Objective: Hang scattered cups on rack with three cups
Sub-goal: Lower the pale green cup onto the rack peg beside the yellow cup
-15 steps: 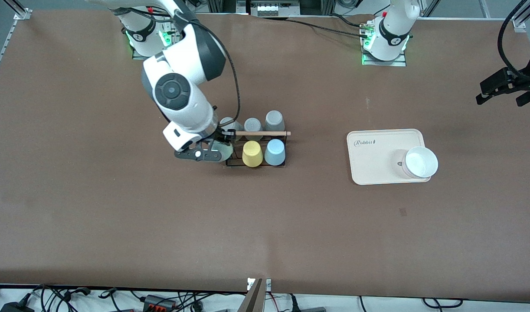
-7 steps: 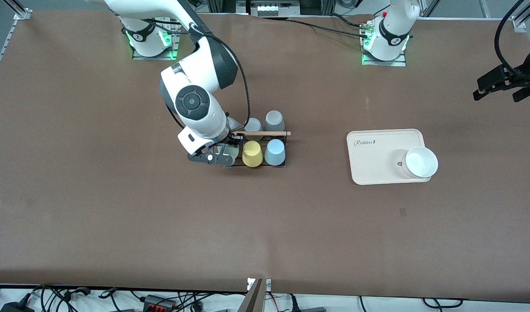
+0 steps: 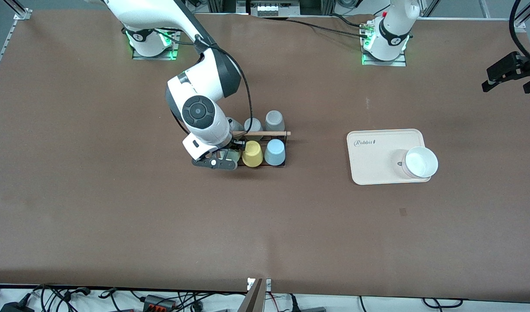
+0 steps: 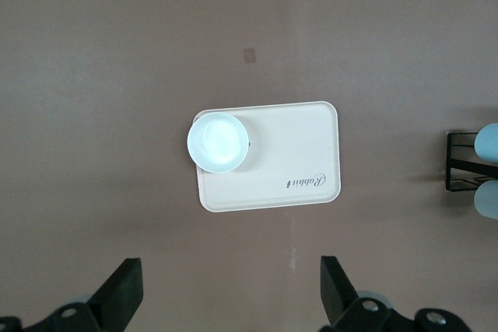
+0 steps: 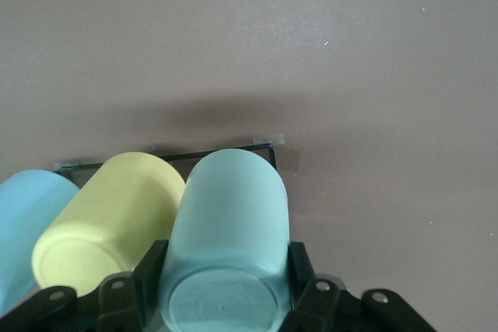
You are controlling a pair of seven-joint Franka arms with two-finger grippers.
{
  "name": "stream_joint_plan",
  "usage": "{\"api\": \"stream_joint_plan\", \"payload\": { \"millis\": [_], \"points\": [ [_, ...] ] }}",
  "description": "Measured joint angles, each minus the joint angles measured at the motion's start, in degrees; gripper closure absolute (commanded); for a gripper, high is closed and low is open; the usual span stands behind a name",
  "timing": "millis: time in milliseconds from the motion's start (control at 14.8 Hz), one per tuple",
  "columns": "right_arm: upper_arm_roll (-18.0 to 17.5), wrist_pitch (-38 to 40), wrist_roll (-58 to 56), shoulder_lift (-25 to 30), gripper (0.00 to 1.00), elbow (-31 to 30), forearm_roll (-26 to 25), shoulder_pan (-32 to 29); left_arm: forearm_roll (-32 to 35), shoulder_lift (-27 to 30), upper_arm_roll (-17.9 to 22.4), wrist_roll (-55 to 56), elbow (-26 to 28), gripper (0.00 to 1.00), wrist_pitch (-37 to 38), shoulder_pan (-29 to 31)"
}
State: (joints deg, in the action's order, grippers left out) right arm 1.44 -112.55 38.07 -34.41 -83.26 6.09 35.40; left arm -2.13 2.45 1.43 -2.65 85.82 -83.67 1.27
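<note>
Right wrist view: right gripper (image 5: 226,289) clamping mint cup (image 5: 228,231) over rack (image 3: 280,149) corner, crowding yellow cup (image 5: 109,219); missing peg risks toppling. Left gripper (image 4: 231,305) waiting, fingers spread, above tray (image 4: 299,157).

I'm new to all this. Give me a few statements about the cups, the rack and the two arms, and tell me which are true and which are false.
1. The right gripper has its jaws shut on the mint green cup. True.
2. The yellow cup sits on the rack beside the light blue cup. True.
3. The left gripper is holding the white bowl. False: its jaws are open and empty, up over the left arm's end of the table.
4. The white bowl stands on the bare table. False: it stands on the cream tray.
5. Grey cups stand in the rack's row farther from the front camera. True.
</note>
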Motion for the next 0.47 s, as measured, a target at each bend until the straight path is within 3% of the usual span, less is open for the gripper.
{"api": "stream_joint_plan", "payload": {
  "millis": [338, 406, 474],
  "points": [
    [0.05, -1.05, 0.0, -2.02, 0.81, 0.04, 0.0, 0.03, 0.0, -0.86, 0.44, 0.02, -0.08, 0.0, -0.04, 0.13],
    [0.05, -1.16, 0.0, -2.28, 0.77, 0.05, 0.01, 0.03, 0.0, -1.06, 0.47, 0.03, -0.09, 0.0, -0.06, 0.13],
    [0.05, -1.18, 0.0, -2.3, 0.36, 0.18, 0.02, 0.03, 0.0, -1.22, 0.48, 0.04, -0.13, 0.0, -0.07, 0.13]
  ]
}}
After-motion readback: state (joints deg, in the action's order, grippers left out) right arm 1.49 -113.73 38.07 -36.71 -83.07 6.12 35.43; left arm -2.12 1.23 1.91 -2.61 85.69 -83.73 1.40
